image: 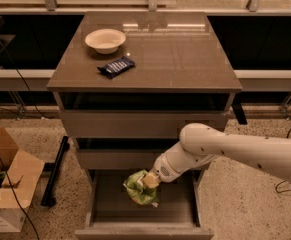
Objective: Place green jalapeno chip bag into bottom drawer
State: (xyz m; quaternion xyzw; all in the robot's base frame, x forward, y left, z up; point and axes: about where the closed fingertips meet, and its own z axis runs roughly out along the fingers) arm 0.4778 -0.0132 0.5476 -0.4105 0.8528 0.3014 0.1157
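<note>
The green jalapeno chip bag point(139, 189) is bright green and crinkled, inside the pulled-out bottom drawer point(110, 211), near its middle and low over the floor. My gripper point(149, 180) comes in from the right on the white arm and is shut on the bag's upper right side. The bag hides the fingertips. I cannot tell whether the bag rests on the drawer floor or hangs just above it.
A white bowl point(105, 40) and a dark blue snack bar point(116, 67) lie on the cabinet top. The two upper drawers point(135, 124) are pushed in. A cardboard box point(5, 184) stands on the floor at left, with cables and a black bar beside it.
</note>
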